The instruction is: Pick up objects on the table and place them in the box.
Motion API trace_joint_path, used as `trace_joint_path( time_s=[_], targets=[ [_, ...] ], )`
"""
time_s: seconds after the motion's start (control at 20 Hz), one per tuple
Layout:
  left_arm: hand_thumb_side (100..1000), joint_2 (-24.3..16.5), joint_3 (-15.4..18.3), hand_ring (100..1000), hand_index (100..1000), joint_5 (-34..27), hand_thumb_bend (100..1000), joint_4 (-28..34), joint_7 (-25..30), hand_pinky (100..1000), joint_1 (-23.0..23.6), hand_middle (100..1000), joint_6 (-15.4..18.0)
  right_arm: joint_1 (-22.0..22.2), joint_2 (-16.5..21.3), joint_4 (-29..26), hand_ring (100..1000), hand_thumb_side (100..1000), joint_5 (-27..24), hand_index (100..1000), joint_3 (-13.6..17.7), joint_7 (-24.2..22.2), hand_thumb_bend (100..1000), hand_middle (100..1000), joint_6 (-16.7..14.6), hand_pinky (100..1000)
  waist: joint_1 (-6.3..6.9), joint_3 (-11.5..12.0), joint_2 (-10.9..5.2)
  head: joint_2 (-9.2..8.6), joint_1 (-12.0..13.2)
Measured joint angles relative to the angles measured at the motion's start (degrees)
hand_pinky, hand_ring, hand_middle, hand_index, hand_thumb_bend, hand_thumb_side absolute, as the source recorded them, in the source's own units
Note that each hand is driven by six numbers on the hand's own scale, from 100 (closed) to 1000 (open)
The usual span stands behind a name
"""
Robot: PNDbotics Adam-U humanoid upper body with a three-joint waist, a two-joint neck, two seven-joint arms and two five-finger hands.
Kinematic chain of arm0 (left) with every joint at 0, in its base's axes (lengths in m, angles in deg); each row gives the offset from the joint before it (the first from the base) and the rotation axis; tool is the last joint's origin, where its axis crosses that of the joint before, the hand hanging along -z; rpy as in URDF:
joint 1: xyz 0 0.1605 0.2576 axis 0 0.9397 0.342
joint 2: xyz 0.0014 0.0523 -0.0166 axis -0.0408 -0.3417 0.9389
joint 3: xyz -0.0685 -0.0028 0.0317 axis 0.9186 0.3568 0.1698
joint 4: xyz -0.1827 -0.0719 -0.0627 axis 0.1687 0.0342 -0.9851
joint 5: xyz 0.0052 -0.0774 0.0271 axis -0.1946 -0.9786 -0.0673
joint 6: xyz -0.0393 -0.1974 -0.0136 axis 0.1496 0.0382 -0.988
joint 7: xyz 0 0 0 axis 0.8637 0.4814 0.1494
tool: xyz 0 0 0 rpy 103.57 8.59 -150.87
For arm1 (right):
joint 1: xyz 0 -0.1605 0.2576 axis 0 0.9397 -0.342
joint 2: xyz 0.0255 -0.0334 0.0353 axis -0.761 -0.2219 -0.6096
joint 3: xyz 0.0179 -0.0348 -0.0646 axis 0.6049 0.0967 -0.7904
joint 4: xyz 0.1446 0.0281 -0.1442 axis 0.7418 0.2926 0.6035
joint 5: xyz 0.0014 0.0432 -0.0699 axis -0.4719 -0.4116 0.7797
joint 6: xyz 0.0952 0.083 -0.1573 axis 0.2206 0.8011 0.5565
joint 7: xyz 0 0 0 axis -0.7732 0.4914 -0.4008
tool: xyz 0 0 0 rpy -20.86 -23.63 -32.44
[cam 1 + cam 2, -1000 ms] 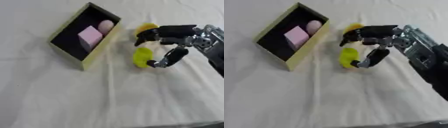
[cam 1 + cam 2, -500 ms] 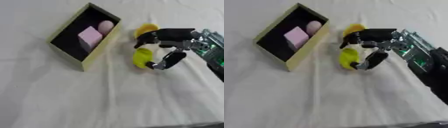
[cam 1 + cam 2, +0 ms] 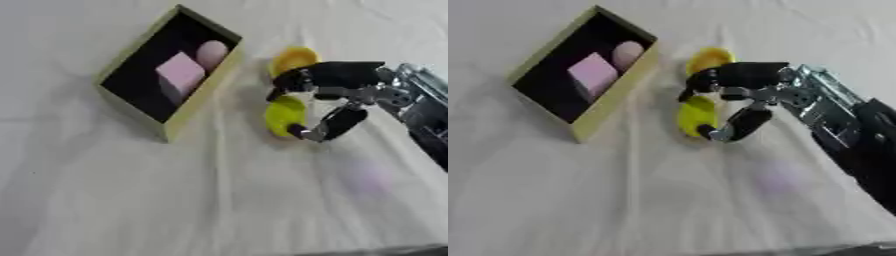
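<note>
**A:** so what's on the table here?

**B:** White cloth [image 3: 175, 200] with soft wrinkles covers the whole thing. Upper left of the frame there's a rectangular box [image 3: 199, 98], looks like cardboard, yellowish-olive walls and a black inside, sitting at an angle. In it are a pale pink cube [image 3: 179, 74] with flat matte faces and, just beside it toward the far end, a smooth pinkish egg shape [image 3: 212, 52].

**A:** and the yellow stuff?

**B:** Two yellow things right of the box, around the middle. The lower one is a lime-yellow rounded piece [image 3: 695, 115], smooth, plastic-looking, can't tell exactly what it is. The upper one is a deeper yellow-orange rounded thing [image 3: 294, 59], partly hidden behind the fingers.

**A:** is the robot holding anything?

**B:** The right hand [image 3: 741, 95] comes in from the right edge, black fingers with a silver wrist. Its fingers curl over the top of the lime piece and the thumb [image 3: 331, 125] hooks in from below, so it's closed around that piece, which is down at the cloth. Left hand isn't visible anywhere.
</note>
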Motion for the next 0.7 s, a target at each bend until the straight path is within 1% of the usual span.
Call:
trace_joint_path(
  time_s=[0.2,0.3,0.35,0.5,0.6,0.7],
  targets=[
    [560,0.01,-0.01,760,896,-0.12,175,0.0,0.03,742,0.01,729,-0.02,0.01,-0.01,0.17,943,400,0.0,872,-0.09,0.22,102,771,0.23,892,-0.02,0.0,0.05,0.0,0.01],
    [561,0.01,-0.02,760,896,-0.21,173,0.0,0.04,743,0.02,728,-0.02,0.03,-0.01,0.19,941,395,0.0,873,-0.09,0.28,126,770,0.33,892,-0.02,0.0,0.1,0.0,0.03],
    [561,0.01,-0.03,760,895,-0.24,172,0.0,0.04,743,0.03,728,-0.03,0.04,-0.01,0.2,931,381,0.02,865,-0.09,0.3,131,747,0.37,887,-0.02,0.0,0.11,-0.01,0.05],
    [563,0.03,-0.05,760,895,-0.39,170,0.0,0.08,743,0.07,727,-0.05,0.06,-0.04,0.39,902,367,0.09,824,-0.09,0.24,102,670,0.51,875,0.01,0.0,0.11,-0.01,0.15],
    [564,0.24,-0.18,760,895,-0.42,169,0.0,0.15,743,0.08,727,-0.13,0.08,-0.13,0.56,880,354,0.09,793,-0.09,0.31,100,626,0.64,864,0.04,-0.01,0.12,-0.02,0.17],
    [565,0.44,-0.3,761,894,-0.44,168,0.0,0.17,743,0.08,727,-0.14,0.1,-0.22,0.62,866,353,-0.01,775,-0.09,0.44,100,606,0.73,856,0.06,-0.02,0.12,-0.04,0.17]
  ],
)
